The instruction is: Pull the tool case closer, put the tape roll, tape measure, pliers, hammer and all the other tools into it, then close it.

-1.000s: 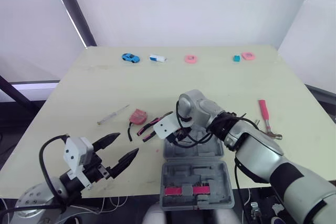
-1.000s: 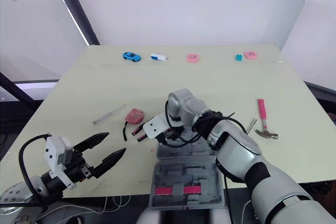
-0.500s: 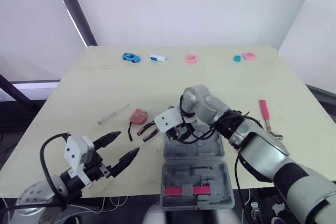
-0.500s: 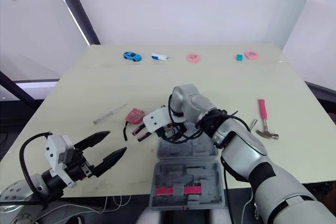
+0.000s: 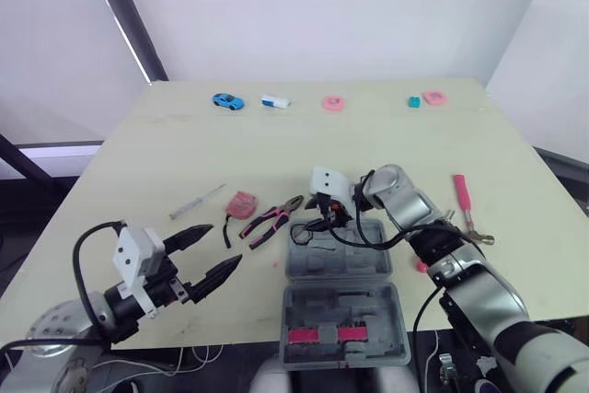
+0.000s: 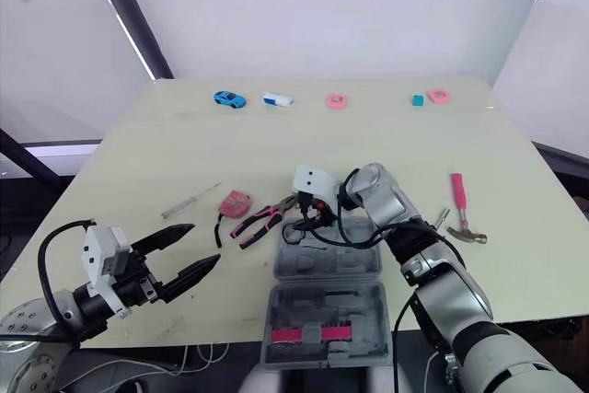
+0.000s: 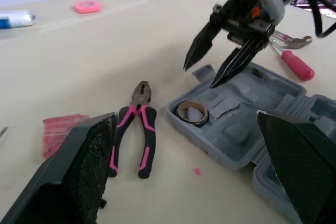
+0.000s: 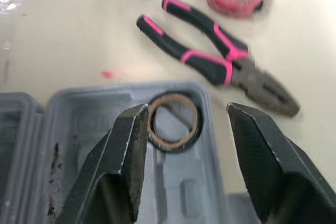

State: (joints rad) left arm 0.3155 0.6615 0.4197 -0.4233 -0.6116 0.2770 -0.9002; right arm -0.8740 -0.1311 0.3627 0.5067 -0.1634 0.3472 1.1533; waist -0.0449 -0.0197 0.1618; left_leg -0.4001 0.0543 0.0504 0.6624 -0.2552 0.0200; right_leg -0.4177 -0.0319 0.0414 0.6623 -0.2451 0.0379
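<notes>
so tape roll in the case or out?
In: the tape roll lies flat in a corner pocket of the open case, under the open right gripper.

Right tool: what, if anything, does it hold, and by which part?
Nothing. The right tool hangs open above the tape roll, which lies free in the tool case.

**Tool count**

You have one tool case (image 5: 342, 296), one tape roll (image 7: 192, 113), one tape measure (image 5: 243, 202), one pair of pliers (image 5: 272, 221), one hammer (image 5: 465, 202), two screwdrivers (image 5: 197, 201), one toy car (image 5: 227, 101), one white-blue piece (image 5: 274, 101), two pink pieces (image 5: 332, 103) and one teal block (image 5: 414, 101).
</notes>
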